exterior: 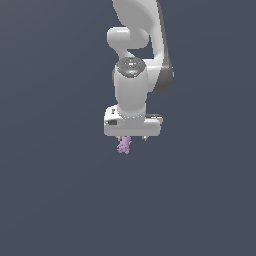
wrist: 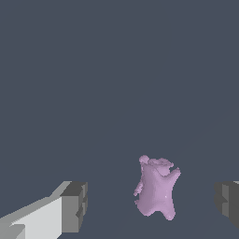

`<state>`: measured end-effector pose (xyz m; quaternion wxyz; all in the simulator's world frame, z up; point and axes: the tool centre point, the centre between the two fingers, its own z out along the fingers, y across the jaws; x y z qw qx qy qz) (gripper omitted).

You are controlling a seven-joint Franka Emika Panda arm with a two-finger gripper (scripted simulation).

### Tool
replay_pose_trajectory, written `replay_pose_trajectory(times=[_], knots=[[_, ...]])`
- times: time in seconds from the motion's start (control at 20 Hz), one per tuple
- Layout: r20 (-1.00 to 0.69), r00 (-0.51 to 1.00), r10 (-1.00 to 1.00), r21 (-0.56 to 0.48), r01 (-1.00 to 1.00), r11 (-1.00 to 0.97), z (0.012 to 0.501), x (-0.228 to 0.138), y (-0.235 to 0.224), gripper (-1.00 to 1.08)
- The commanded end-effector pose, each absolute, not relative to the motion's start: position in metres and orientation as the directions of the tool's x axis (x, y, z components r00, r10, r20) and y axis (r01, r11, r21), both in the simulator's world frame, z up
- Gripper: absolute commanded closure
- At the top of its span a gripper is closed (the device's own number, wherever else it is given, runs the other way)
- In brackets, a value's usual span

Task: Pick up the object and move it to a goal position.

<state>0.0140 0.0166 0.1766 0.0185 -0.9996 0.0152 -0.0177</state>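
Gripper [wrist: 151,203] spread, object [wrist: 156,193] lying flat between fingers

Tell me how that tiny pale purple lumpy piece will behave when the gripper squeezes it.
The tiny pale purple lumpy piece looks light, being far smaller than the white gripper. Its uneven bumps may make it twist or slip between the open fingers.

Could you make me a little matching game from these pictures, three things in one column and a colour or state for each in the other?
Things:
1. object
2. gripper
3. arm

Descriptions:
A. white, reaching down from above
B. pale purple-pink and lumpy
C. open, fingers apart on either side of the small piece

Pairs: 1-B, 2-C, 3-A
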Motion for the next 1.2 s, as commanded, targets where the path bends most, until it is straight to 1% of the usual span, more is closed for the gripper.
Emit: replay_pose_trajectory(times=[0.0,0.65,0.9,1.15], knots=[[0.035,0.999,-0.031,-0.038,-0.030,-0.999,0.177,0.014,0.017,-0.92],[0.051,0.998,0.024,-0.022,0.025,-0.999,0.185,0.019,0.015,-0.92],[0.044,0.999,-0.002,-0.021,-0.001,-1.000,0.174,0.012,0.011,-0.92],[0.029,0.998,-0.060,-0.016,-0.060,-0.998,0.149,-0.004,0.002,-0.92]])
